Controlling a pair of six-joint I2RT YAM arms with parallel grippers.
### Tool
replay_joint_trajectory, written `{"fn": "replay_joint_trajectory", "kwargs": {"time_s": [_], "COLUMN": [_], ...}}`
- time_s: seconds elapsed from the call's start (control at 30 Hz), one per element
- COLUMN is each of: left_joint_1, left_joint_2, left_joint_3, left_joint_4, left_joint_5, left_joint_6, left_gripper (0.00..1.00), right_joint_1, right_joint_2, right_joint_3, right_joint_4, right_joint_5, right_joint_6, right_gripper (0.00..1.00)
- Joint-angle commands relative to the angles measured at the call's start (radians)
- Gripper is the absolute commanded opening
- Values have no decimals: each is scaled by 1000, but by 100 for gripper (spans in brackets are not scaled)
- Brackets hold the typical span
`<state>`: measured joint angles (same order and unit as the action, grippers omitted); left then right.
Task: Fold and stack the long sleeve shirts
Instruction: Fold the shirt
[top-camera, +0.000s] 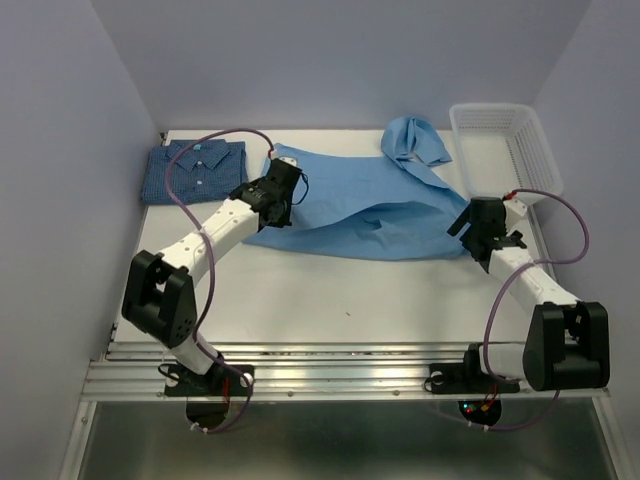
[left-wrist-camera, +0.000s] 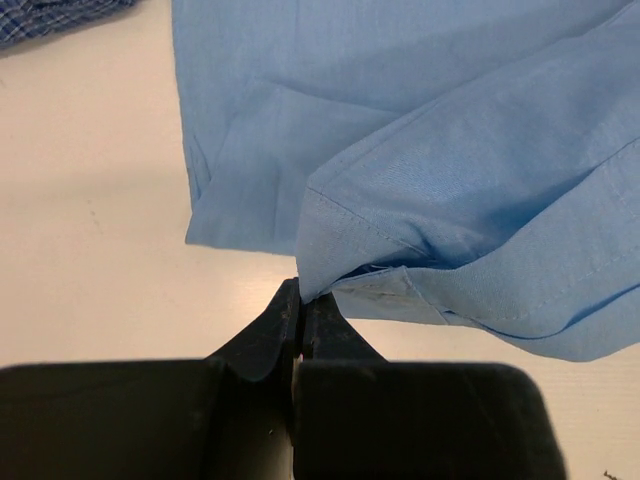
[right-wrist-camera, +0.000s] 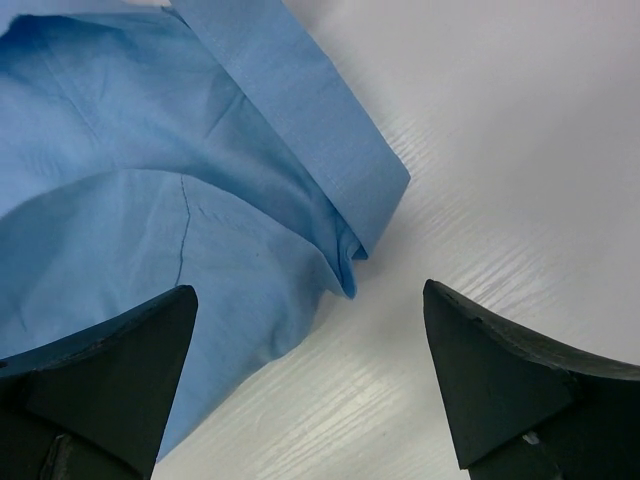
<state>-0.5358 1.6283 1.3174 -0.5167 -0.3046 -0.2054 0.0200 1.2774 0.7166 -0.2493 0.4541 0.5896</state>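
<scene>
The sky-blue shirt (top-camera: 360, 205) lies spread and rumpled on the table (top-camera: 330, 300) between our two grippers, its collar end bunched well beyond the right gripper (right-wrist-camera: 309, 288). Our left gripper (left-wrist-camera: 300, 295) has its jaws pressed together on a hemmed corner of this shirt at the cloth's left edge. That arm stretches diagonally forward from its base, with the wrist tipped down. Beyond and to the left of this gripper, the checked shirt (top-camera: 195, 168) lies folded, apart from the blue one. Our right gripper stands wide open with nothing in it, low over the table. The shirt's cuffed edge lies just ahead, toward its left finger. That arm is bent at the elbow. The white basket (top-camera: 490, 108) stands beyond the right gripper.
</scene>
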Motion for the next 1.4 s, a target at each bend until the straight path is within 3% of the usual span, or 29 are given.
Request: {"fn": "replay_joint_trajectory", "kwargs": {"time_s": [0.0,0.2,0.5,0.57,0.73,1.03,1.37], "left_joint_1": [2,19,36,40,50,57,117], "left_joint_2": [-91,14,177,199,217,179,151], "left_joint_3": [-64,-53,170,183,226,191,108], "left_joint_4": [-28,-140,-215,-241,-263,-292,-256], "left_joint_5": [-51,-157,-211,-251,-196,-238,-238], "left_joint_6": [-41,-112,-83,-97,-92,-120,-88], "left_gripper": [0,0,0,0,0,0,0], "right_joint_1": [-6,-6,-6,-6,-6,-6,-6], "right_joint_2": [-67,-187,-170,-170,-165,3,-15], "right_joint_3": [-20,-89,-94,-100,-100,20,3], "right_joint_4": [91,165,197,237,433,321,294], "right_joint_5": [20,37,-63,-132,-405,-446,-417], "right_joint_6": [22,15,-60,-109,-180,-45,-86], "right_gripper": [100,100,100,100,100,100,100]}}
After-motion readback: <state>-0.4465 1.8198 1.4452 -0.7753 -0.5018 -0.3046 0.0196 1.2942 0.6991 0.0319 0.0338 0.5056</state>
